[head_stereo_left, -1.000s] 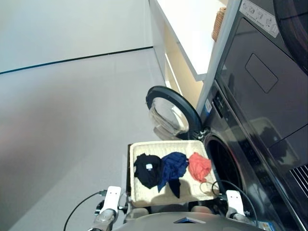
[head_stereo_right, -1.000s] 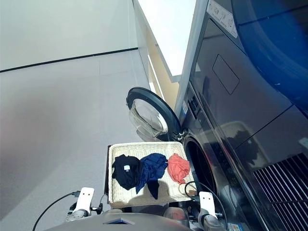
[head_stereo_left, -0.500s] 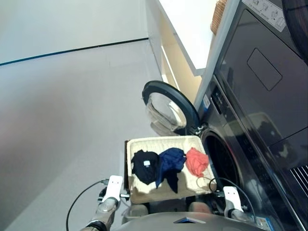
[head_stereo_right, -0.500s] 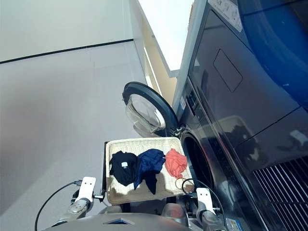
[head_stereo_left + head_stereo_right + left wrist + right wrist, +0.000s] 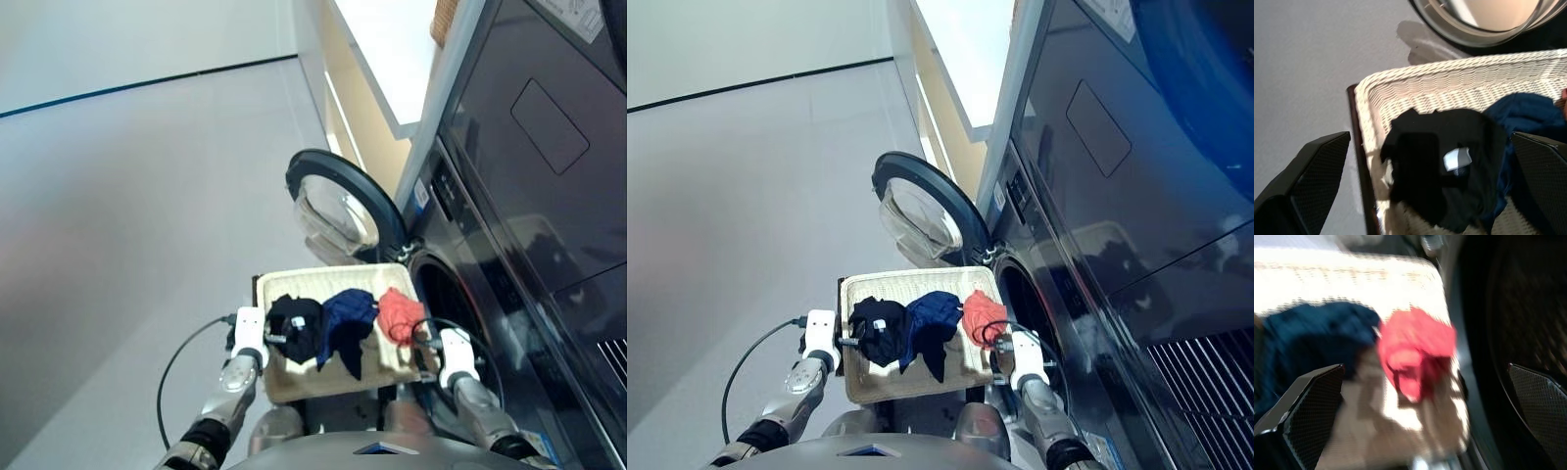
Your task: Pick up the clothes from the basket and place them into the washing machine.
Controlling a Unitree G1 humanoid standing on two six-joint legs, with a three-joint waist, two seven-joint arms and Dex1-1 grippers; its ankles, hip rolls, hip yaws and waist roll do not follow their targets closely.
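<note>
Three clothes lie in a row in the cream woven basket (image 5: 265,290): a black one with a pale tag (image 5: 297,326), a navy one (image 5: 349,317) and a coral one (image 5: 399,313). The basket stands in front of the dark washing machine (image 5: 509,284), beside its drum mouth (image 5: 443,294) and the swung-out round door (image 5: 338,208). My left gripper (image 5: 273,339) is open at the basket's left rim, and in the left wrist view the black garment (image 5: 1435,166) lies between its fingers (image 5: 1317,161). My right gripper (image 5: 423,339) is open at the basket's right end, facing the coral garment (image 5: 1415,350).
A dark flat-fronted unit (image 5: 549,127) is stacked above the washer. A white counter (image 5: 392,59) with a small brown wicker basket (image 5: 446,18) runs along the wall behind. Grey floor (image 5: 127,215) stretches to the left. A black cable (image 5: 181,352) loops off my left wrist.
Both arms have come forward from the picture's bottom edge to the basket's two ends. The clothes lie as before. The view has shifted a little.
</note>
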